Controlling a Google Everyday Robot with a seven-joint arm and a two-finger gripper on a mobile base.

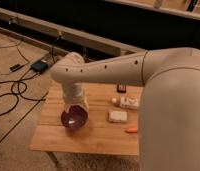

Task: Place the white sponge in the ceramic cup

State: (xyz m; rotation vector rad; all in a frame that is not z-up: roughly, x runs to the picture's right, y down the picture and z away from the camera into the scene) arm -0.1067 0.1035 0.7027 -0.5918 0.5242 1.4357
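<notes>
Centre-left of frame: gripper (74, 107) high over bowl (68, 121), fingers apart, seemingly empty. Sponge (118, 116) lies free on table (48, 140), right of bowl; cup not in sight. Advice: shift toward frame right, descend square over sponge, pinch across narrow width.

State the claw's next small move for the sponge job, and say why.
Likely swing the claw across to above the white sponge. The sponge lies untouched on the table beside the red-marked package, while the claw hangs at the maroon bowl, away from it.
</notes>
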